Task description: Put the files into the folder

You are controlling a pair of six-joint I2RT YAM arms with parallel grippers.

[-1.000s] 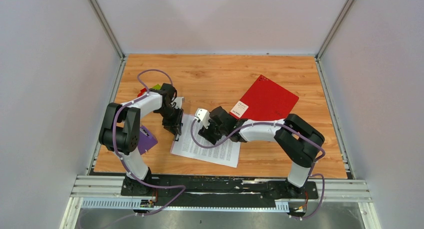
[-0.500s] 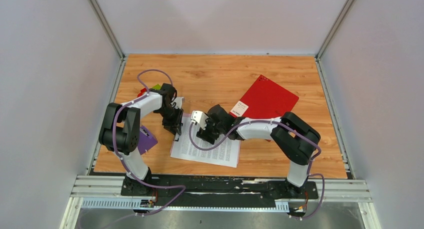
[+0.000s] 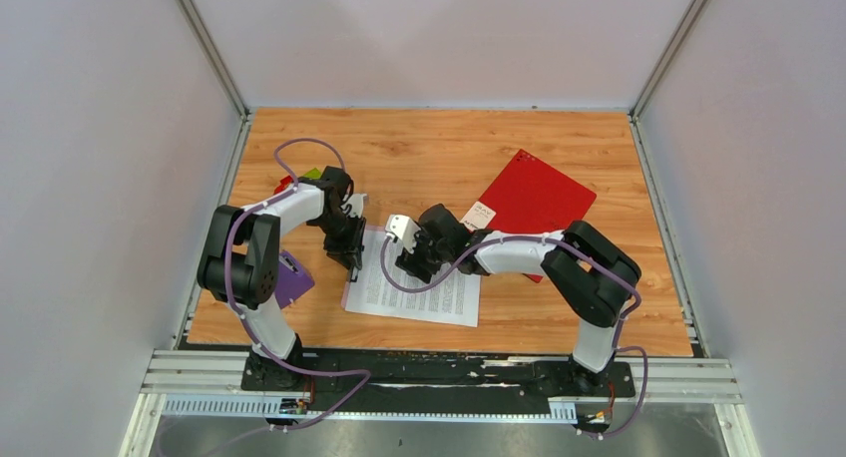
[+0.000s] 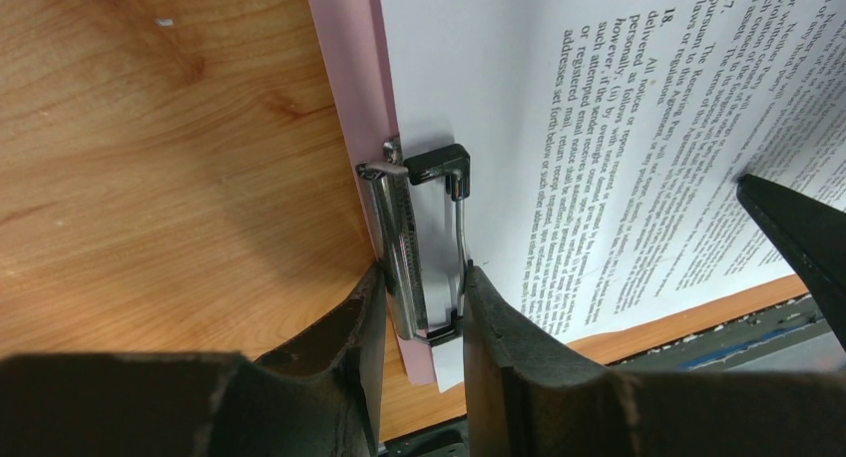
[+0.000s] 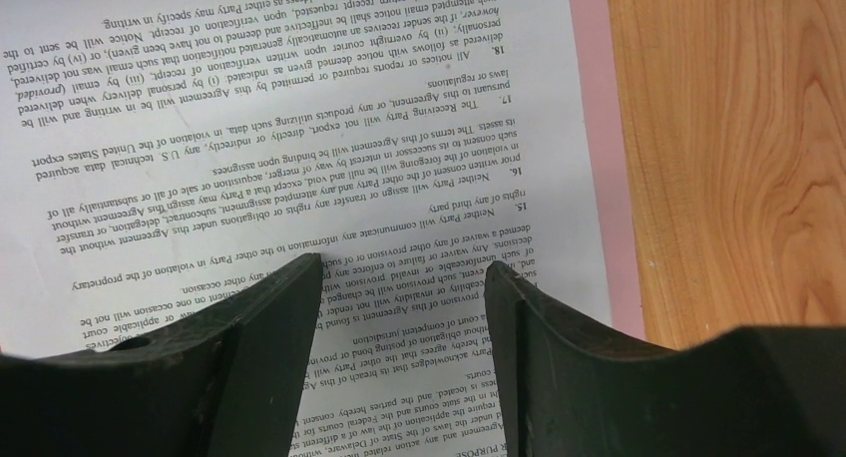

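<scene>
The files point(image 3: 414, 295) are lying flat on the pink folder point(image 4: 344, 88) on the table point(image 4: 150, 178), and the metal clip point(image 4: 409, 247) is reaching over the edge nearest the left arm. The left gripper point(image 4: 419, 287) is clenching that clip, probably working it so the sheets get pinned. The right gripper point(image 5: 399, 277) is hanging spread over the print, likely steadying the pages, though contact is unclear.

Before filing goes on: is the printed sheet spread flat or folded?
Spread flat: the printed sheet lies unfolded on the pink folder, its text lines uncreased in both wrist views.
</scene>
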